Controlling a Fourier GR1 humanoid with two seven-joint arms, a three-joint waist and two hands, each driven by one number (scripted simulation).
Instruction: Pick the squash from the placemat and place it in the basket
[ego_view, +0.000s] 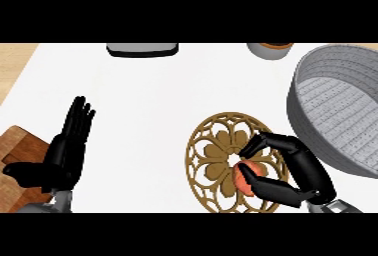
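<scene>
At the far left a wooden board (16, 150) shows at the counter's edge, and just beside it the left hand (65, 150) rests open, fingers straight and pointing up the view, holding nothing. Beyond it lies a broad stretch of bare white counter (140, 100), with a black-rimmed grey object (142, 49) at the top edge, cut off by the view.

Right of centre sits the placemat (214, 150), a round brown openwork disc. The squash (247, 177), small and orange, lies on its right half, and the right hand (291, 170) is curled round it, fingers above and thumb below, so much of the squash is hidden. It looks gripped but not yet lifted clear; I cannot tell if it still touches the mat.

Further right stands the basket (325, 65), grey and ribbed with a tall wall, its near rim just beside the hand and partly out of view. A small cup (269, 50) with a brown top sits at the top edge, near the basket's left side.

The main risk, as I judge it, is the basket wall: it stands close to the hand's right, so a sideways move without enough lift could strike the rim or tip the basket. The squash is rounded and could roll out of the fingers as the wrist turns. The fingertips might also catch in the mat's holes and drag it.

Open room lies to the left and upward; the route into the basket is short but goes over the rim.
</scene>
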